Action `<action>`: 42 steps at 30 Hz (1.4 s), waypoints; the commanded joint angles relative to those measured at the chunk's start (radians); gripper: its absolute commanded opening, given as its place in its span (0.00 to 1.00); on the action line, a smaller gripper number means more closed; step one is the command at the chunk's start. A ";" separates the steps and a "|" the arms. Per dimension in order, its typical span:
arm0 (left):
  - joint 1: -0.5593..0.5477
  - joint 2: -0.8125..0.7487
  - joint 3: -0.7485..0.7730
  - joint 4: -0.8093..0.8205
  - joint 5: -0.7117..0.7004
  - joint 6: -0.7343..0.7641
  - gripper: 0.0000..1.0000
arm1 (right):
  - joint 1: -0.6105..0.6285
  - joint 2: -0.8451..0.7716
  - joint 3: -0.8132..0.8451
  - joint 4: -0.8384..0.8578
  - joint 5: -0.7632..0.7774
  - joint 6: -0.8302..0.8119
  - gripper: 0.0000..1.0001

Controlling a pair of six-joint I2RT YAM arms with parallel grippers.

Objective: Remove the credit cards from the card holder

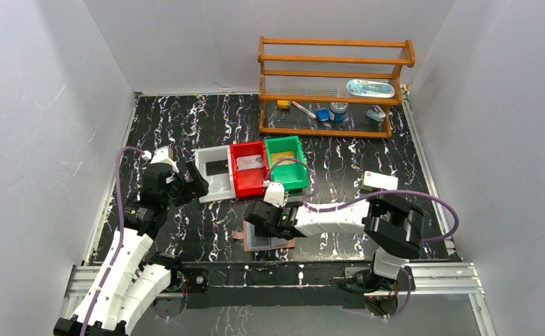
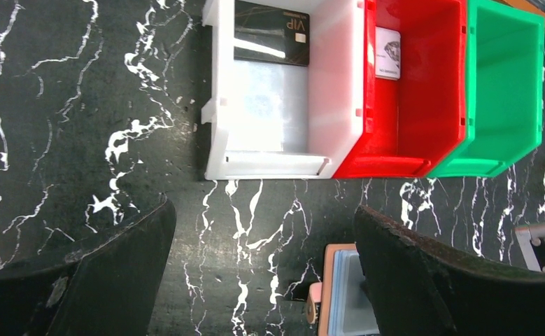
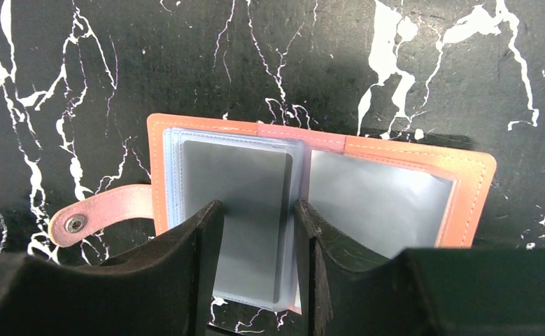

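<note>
The card holder (image 3: 388,196) lies open and flat on the black marble table, reddish-brown with two pale grey-blue pockets and a strap tab (image 3: 108,210) at its left. A dark card (image 3: 238,175) sits in the left pocket. My right gripper (image 3: 255,206) hangs just over that pocket, jaws a little apart, one above its face and one near its right edge, pinching nothing. In the top view the gripper (image 1: 259,220) covers most of the holder (image 1: 259,243). My left gripper (image 2: 262,217) is wide open and empty, near the white bin (image 2: 283,161); the holder's edge (image 2: 343,294) shows by its right finger.
The white bin holds a black VIP card (image 2: 271,31). The red bin (image 2: 395,164) holds a pale card (image 2: 388,52). A green bin (image 2: 500,164) stands beside them. A white box with a red mark (image 1: 380,180) lies at right. A wooden rack (image 1: 332,87) stands at the back.
</note>
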 commanded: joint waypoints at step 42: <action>-0.067 0.226 -0.125 0.210 0.785 -0.107 0.70 | -0.253 -0.195 -0.551 0.686 -0.400 0.134 0.00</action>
